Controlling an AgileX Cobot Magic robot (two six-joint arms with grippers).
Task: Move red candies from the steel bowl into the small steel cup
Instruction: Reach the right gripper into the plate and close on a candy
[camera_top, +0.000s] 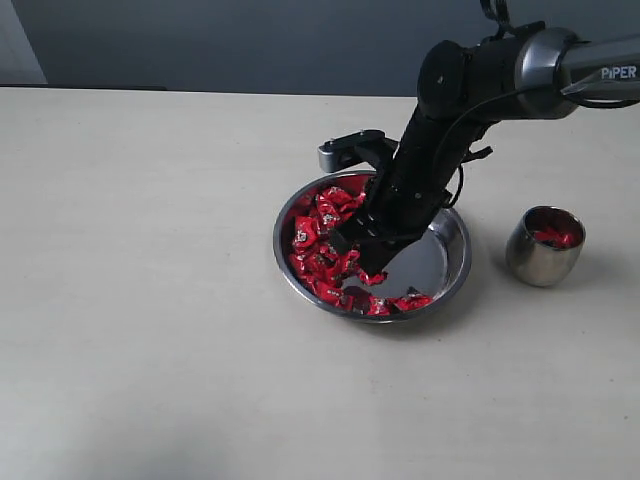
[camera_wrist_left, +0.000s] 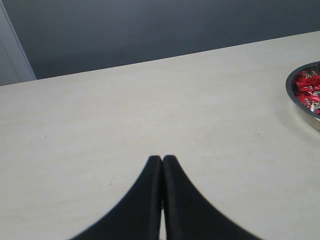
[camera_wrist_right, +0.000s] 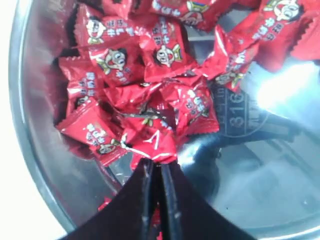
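Note:
The steel bowl (camera_top: 452, 272) sits at mid-table with red candies (camera_top: 318, 236) heaped in its left half. My right gripper (camera_top: 367, 268) reaches down into it, its fingers shut on a red candy (camera_wrist_right: 156, 144) at the edge of the heap, just above the bowl's bare bottom (camera_wrist_right: 260, 180); red wrapper shows between the fingertips (camera_wrist_right: 148, 172). The small steel cup (camera_top: 541, 260) stands upright to the right of the bowl, holding a few red candies (camera_top: 556, 237). My left gripper (camera_wrist_left: 162, 160) is shut on nothing above bare table, with the bowl's rim (camera_wrist_left: 292, 93) far off to one side.
The right arm (camera_top: 480, 80) slants over the bowl's far right rim. A grey-black block of the arm (camera_top: 350, 148) juts out past the bowl's far rim. The pale table (camera_top: 150, 300) ends at a dark wall behind.

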